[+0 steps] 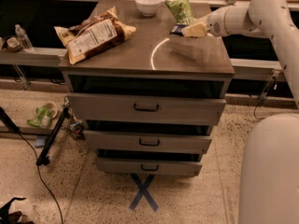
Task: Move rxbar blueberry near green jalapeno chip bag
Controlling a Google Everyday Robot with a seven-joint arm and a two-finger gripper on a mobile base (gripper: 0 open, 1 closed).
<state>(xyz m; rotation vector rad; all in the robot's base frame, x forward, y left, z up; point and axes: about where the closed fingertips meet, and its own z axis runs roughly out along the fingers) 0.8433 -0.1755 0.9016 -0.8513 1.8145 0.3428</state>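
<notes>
The green jalapeno chip bag (181,9) lies at the back right of the cabinet top (140,55). The rxbar blueberry (177,29), dark blue, sits just in front of the bag, partly covered by the gripper. My gripper (189,31) reaches in from the right and is at the bar, low over the cabinet top, right beside the green bag. Only the bar's left end shows past the pale fingers.
A large brown and white chip bag (93,34) lies at the left of the top. A white bowl (148,4) stands at the back centre. Three drawers (145,108) stand slightly open below. A water bottle (21,36) stands on the shelf at left.
</notes>
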